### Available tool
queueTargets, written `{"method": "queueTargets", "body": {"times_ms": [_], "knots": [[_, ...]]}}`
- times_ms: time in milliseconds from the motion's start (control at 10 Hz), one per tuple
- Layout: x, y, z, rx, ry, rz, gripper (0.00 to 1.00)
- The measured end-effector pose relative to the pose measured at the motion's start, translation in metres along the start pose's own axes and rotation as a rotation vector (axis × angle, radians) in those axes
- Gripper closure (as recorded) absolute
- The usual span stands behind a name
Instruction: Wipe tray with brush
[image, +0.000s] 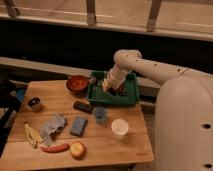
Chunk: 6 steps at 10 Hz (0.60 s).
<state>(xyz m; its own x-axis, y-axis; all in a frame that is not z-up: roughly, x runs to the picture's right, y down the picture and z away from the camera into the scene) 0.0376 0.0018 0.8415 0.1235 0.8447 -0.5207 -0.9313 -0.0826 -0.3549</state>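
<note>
The green tray (113, 103) lies at the back of the wooden table, right of the round red-brown bowl (77, 83). My gripper (107, 85) reaches down from the right over the left half of the tray. It is shut on the brush (105, 87), whose pale head shows at the fingertips, well above the tray floor. The handle is hidden in the grip. A reddish-brown lump (121, 90) rests in the tray just right of the gripper.
A flat black bar (83, 106), a blue cup (100, 115) and a white cup (120, 128) stand in front of the tray. Further left lie a blue sponge (78, 125), a grey cloth (52, 125), a banana (32, 135), a red sausage (55, 148), an apple (77, 150) and a small dark bowl (35, 103).
</note>
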Motion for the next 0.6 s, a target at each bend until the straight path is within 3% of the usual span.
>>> {"method": "queueTargets", "body": {"times_ms": [400, 600], "knots": [[-0.0006, 0.0024, 0.0004, -0.002, 0.001, -0.003, 1.0], [0.0089, 0.0014, 0.0046, 0.002, 0.038, -0.003, 1.0]]}}
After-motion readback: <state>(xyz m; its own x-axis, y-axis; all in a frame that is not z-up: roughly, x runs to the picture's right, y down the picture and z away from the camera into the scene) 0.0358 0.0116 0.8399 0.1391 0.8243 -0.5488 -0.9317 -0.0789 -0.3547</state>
